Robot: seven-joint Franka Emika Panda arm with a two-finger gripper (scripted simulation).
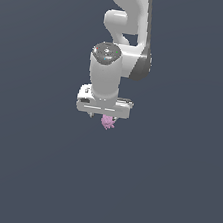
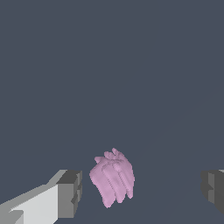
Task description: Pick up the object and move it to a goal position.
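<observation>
The object [image 2: 113, 176] is a small pink-lilac lump with short prongs. In the wrist view it lies between my two fingers, nearer one grey pad [image 2: 70, 192] than the other [image 2: 213, 188], and touches neither. My gripper [image 2: 141, 190] is open wide. In the exterior view the object [image 1: 107, 122] peeks out just under the white gripper [image 1: 102, 116], which hangs straight down over it from the arm. Most of the object shows there below the hand.
A plain dark grey surface [image 1: 172, 193] fills both views with no other objects on it. The white arm [image 1: 123, 29] rises behind the gripper toward the top of the exterior view.
</observation>
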